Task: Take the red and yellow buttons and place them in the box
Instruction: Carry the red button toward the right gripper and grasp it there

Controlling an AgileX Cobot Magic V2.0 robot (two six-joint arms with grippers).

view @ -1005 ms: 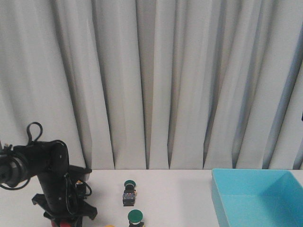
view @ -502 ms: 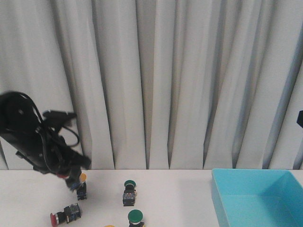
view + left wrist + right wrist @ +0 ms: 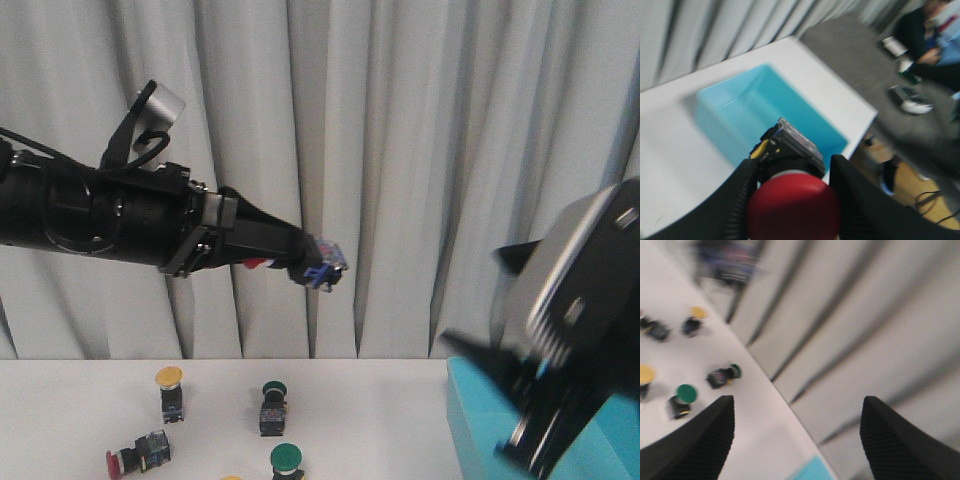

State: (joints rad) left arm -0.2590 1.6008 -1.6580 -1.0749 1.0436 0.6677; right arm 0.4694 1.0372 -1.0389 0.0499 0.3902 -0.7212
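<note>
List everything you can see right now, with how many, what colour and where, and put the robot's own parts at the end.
Red button in hand: one, red cap, dark body, held in the air by the left hand.
Red button on table: one, lying on its side, near left.
Yellow buttons: one upright at left; the edge of a second at the front view's bottom edge.
Green buttons: two, table centre, one nearer.
Box: one, turquoise, right side of table.
Table: one, white.
Curtain: grey-white, behind the table.
Left hand: shut on the red button, raised.
Right hand: open, empty.
</note>
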